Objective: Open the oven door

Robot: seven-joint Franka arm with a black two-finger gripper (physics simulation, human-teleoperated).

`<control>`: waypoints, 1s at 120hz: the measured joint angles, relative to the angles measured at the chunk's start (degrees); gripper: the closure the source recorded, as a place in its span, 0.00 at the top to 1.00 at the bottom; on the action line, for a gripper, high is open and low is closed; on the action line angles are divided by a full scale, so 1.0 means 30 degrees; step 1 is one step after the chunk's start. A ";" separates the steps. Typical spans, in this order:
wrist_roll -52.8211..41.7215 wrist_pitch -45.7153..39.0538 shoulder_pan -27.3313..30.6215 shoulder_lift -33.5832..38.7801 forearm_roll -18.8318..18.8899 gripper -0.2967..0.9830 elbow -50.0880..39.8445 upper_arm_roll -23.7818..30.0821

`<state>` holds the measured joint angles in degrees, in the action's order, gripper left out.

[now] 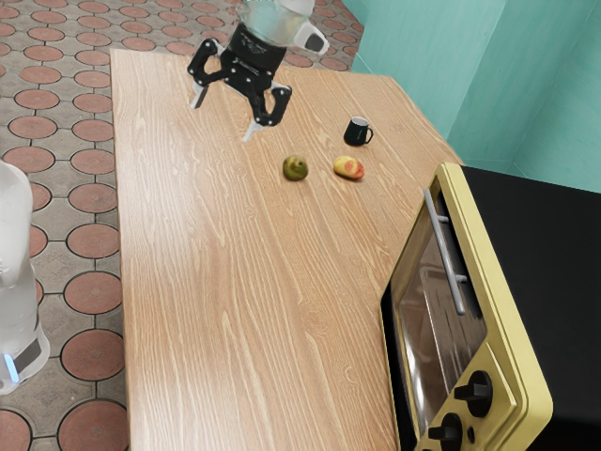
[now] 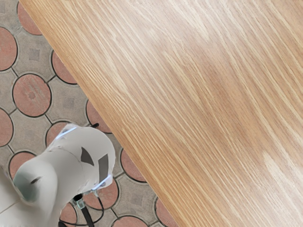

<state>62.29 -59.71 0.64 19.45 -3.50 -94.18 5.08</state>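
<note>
Pincer (image 1: 223,115) is spread wide with nothing gripped, parked above the table (image 1: 235,282). The oven (image 1: 554,244) is found at the exterior view's right, its door (image 1: 432,319) seemingly shut. Handle (image 1: 445,252) is best straddled squarely, then clamped snugly. Probably hinged low, so it should be eased out and down in an arc, not yanked straight tbh.

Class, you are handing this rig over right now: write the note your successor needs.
End effector: open, empty, above the table, away from the oven.
Job's things: oven at the exterior view's right; handle on its door.
Done: no opening yet; door looks shut.
Left: reach handle, grip it, pull door open.
Also on table: mug, green fruit, yellow-red fruit.
</note>
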 joint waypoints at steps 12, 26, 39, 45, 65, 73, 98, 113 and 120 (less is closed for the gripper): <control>0.3910 -0.1626 -0.0017 0.0028 -0.0207 0.77 -0.0001 -0.0136; 0.7731 -0.2727 -0.0142 0.0083 -0.1259 0.77 0.0859 0.0303; 1.0756 -0.3302 -0.0172 0.0078 -0.1934 0.77 0.1302 0.1612; 1.1985 -0.3484 -0.0130 -0.0405 -0.2094 0.77 0.2326 0.3213; 1.5167 -0.5806 -0.0186 -0.3304 -0.1808 0.77 0.4157 0.5700; 1.5934 -0.7423 -0.0151 -0.4148 -0.1449 0.77 0.4269 0.5808; 1.7616 -1.1358 -0.0875 -0.5797 0.0885 0.77 0.4292 0.7691; 1.8076 -1.2581 -0.1604 -0.6118 0.1492 0.77 0.4323 0.7696; 1.8198 -1.2974 -0.1836 -0.6346 0.1623 0.77 0.4348 0.7646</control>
<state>116.89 -98.63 -4.87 0.41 1.37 -81.13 28.02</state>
